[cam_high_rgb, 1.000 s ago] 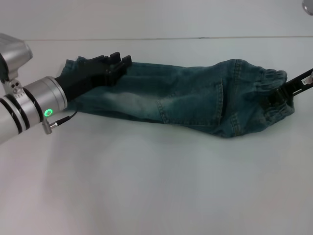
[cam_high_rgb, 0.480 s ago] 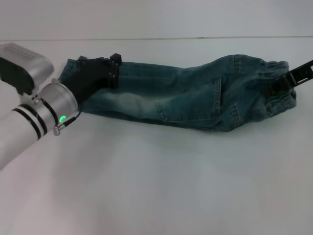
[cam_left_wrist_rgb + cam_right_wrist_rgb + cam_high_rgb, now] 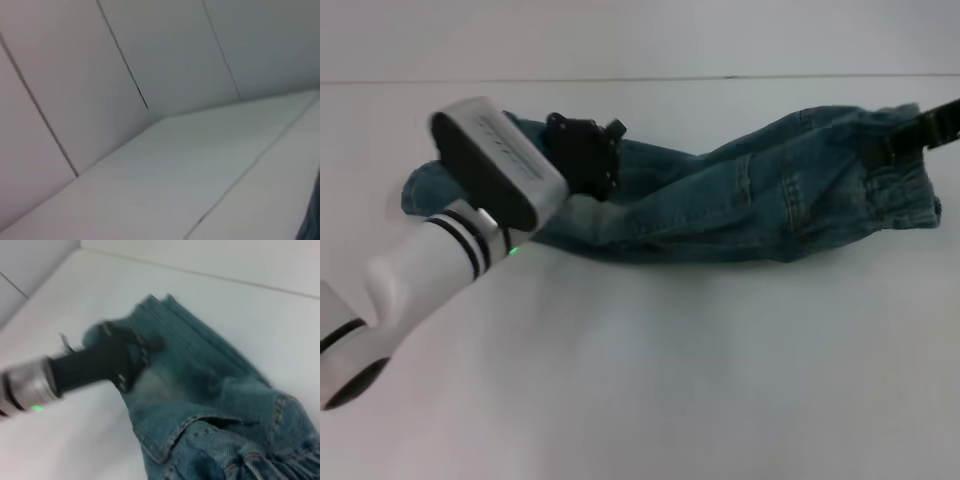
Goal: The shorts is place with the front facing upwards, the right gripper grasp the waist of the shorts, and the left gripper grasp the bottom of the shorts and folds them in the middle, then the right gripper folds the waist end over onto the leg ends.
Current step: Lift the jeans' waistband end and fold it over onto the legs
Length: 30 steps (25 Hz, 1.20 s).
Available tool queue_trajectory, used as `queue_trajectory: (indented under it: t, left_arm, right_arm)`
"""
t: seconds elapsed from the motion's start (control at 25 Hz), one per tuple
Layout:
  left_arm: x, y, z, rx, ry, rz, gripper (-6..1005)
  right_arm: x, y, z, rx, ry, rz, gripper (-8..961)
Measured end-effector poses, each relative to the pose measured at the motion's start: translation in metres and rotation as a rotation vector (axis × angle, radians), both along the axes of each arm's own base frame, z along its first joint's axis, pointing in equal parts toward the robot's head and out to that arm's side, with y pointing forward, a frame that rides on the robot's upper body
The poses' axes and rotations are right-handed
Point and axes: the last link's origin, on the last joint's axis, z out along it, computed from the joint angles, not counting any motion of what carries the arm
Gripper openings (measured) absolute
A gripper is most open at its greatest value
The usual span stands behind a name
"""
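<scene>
Right now I have the broad white table (image 3: 650,380) in front of me, and the biggest thing on it is the pair of blue denim shorts (image 3: 740,205), lying lengthwise across the far half of the surface, already doubled along their length from what I can judge. At my right, the gathered, ruffled elastic waist (image 3: 905,185) sits lifted a little off the table, and the right gripper (image 3: 932,128), a black two-finger tool reaching in from the edge of the head view, is up against that band; I cannot tell whether its fingers are pinched on the cloth. At my left, the straight stitched leg ends (image 3: 425,190) lie partly hidden under my own white forearm. The left gripper (image 3: 588,152), black metal on a silver-white wrist, sits on the denim near that end and is shut, with no bunch of fabric between its fingers. I judge the denim soft but fairly heavy for cloth: it drapes, sags between holds and wrinkles instead of sliding. I would take it by the thick seamed edges, the elastic band and the hems.
</scene>
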Motion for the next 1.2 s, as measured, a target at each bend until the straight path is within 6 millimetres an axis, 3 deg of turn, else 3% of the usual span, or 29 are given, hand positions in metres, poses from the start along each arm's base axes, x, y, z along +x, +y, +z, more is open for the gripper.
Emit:
queue_trajectory:
  t: [0.56,0.8,1.2]
  left_arm:
    - [-0.004,-0.008,-0.017,-0.041,0.088,0.017,0]
    - [0.010,-0.022,-0.034,-0.113,0.023,0.001,1]
    - [0.031,-0.034,-0.043,-0.249,-0.106,-0.033,1]
  right_arm:
    - [-0.011,-0.012,0.037,0.072,0.115,0.020,122]
    - [-0.014,-0.011,0.038,0.074,0.111,0.030,122]
    - [-0.023,-0.010,0.046,0.104,0.093,0.063,122]
